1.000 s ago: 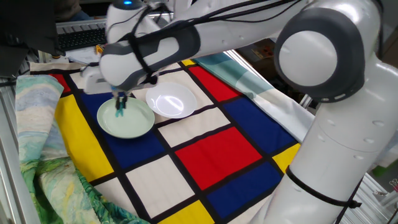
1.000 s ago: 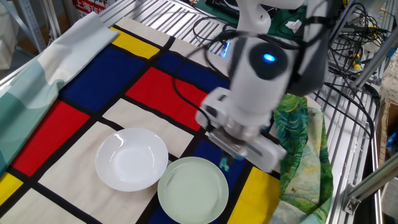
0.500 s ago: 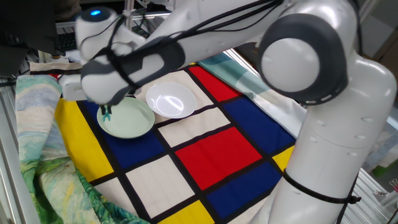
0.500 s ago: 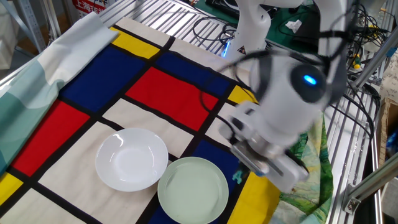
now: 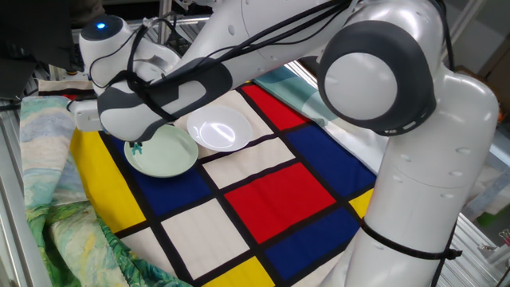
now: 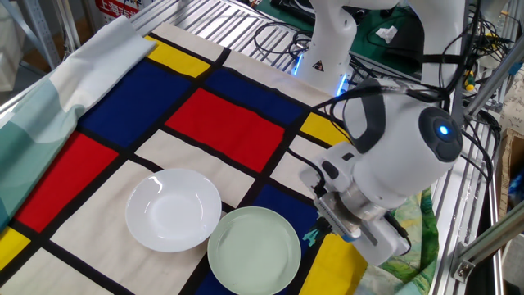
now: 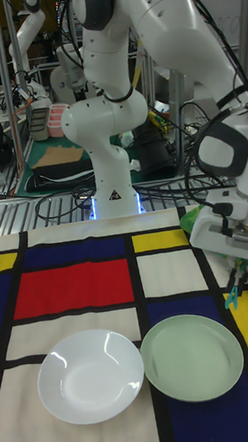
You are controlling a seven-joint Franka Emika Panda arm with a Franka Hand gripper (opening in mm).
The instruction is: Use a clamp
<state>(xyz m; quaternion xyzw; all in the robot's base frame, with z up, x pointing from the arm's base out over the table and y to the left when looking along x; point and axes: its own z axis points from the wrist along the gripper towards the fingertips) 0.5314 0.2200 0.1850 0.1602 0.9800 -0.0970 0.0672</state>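
Observation:
The clamp (image 5: 137, 148) is a small teal-green clip held in the fingertips of my gripper (image 5: 137, 144), which is shut on it. It hangs just outside the rim of the pale green plate (image 5: 167, 153), on the side away from the white bowl (image 5: 219, 127). In the other fixed view the clamp (image 6: 310, 238) pokes out below the gripper (image 6: 316, 233), beside the plate (image 6: 254, 250); I cannot tell whether it touches the rim. The tall fixed view shows the gripper (image 7: 238, 283) right of the plate (image 7: 194, 356), over the blue and yellow squares.
The white bowl (image 6: 172, 209) sits against the green plate. A crumpled green patterned cloth (image 5: 48, 199) lies along the table's edge by the gripper. A folded pale teal cloth (image 6: 49, 98) covers the opposite side. Cables (image 6: 278, 37) lie on the metal rack behind.
My gripper, holding the clamp, has moved from over the green plate outward past its rim, towards the crumpled cloth side. Plate and bowl have stayed put.

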